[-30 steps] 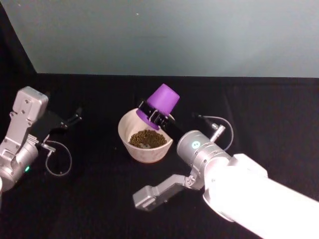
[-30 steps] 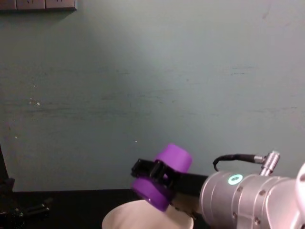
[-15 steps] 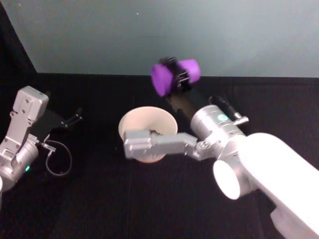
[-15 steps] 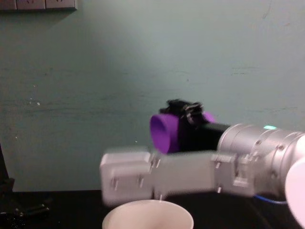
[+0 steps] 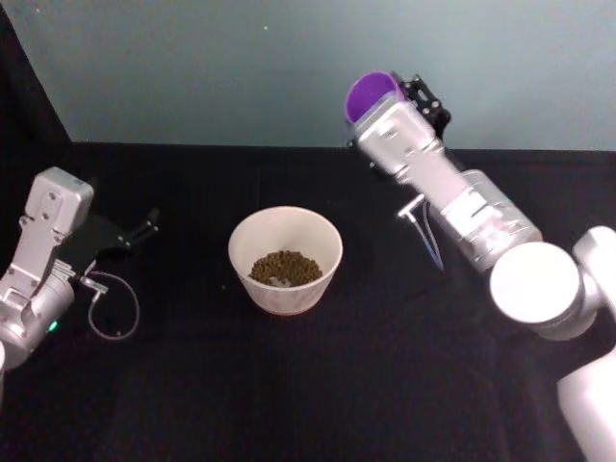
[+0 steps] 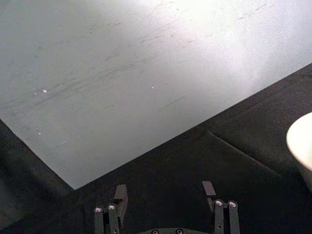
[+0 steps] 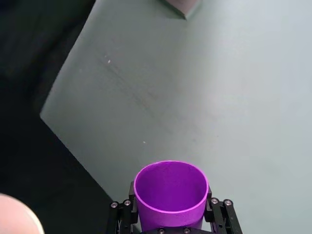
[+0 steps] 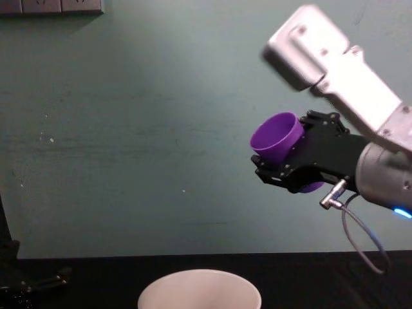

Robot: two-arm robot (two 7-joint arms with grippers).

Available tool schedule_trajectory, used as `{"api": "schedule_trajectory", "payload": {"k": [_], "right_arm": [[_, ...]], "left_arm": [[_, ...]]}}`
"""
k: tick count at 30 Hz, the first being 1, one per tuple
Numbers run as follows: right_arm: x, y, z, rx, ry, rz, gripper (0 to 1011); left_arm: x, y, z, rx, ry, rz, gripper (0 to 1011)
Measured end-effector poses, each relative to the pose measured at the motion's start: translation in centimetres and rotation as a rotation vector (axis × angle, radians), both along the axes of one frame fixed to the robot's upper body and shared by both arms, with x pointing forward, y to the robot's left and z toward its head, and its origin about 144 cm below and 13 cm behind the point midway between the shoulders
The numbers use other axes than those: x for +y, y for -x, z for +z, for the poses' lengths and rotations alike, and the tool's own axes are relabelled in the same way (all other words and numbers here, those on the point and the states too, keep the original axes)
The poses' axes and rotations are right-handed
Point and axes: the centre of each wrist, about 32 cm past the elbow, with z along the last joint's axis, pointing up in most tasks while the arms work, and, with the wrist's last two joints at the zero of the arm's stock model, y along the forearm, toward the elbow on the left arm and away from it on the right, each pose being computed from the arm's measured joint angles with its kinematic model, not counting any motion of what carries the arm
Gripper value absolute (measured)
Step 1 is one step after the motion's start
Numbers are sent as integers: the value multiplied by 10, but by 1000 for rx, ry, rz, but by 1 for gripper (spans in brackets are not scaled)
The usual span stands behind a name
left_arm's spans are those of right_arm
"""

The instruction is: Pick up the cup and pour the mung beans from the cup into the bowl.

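Observation:
The purple cup (image 5: 370, 93) is held high above the table, behind and to the right of the bowl, with my right gripper (image 8: 293, 153) shut on it. Its mouth points up and slightly left, and the right wrist view shows the cup (image 7: 170, 191) with nothing inside, my right gripper's (image 7: 170, 215) black fingers clamped on both sides. The white bowl (image 5: 238, 248) stands on the black table with the mung beans (image 5: 285, 267) heaped in its bottom. The bowl's rim (image 8: 199, 283) shows low in the chest view, below and left of the cup (image 8: 277, 134). My left gripper (image 6: 165, 214) is parked open at the left.
A black cloth covers the table (image 5: 192, 385), ending at a grey-green wall (image 5: 192, 67) behind. A thin cable loop (image 5: 114, 310) lies by the left arm (image 5: 43, 260). The bowl's edge (image 6: 301, 141) shows in the left wrist view.
The cup was tipped mouth-down over the bowl; my right arm has lifted it, swung it back to the right and turned its mouth upward. The left arm has not moved.

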Motion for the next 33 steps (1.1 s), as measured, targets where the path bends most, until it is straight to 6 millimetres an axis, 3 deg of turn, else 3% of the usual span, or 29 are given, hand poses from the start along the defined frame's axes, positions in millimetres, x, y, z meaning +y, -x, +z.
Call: {"api": "schedule_trajectory", "payload": {"k": [11, 23, 33], "right_arm": [[-26, -12, -16, 188, -322, 38, 734], [-38, -20, -51, 325, -396, 53, 734], [-39, -20, -57, 340, -388, 69, 734]], "left_arm": [[0, 0, 0, 0, 0, 0, 1000], [0, 0, 0, 0, 0, 0, 1000], [0, 0, 0, 0, 0, 0, 1000]]}}
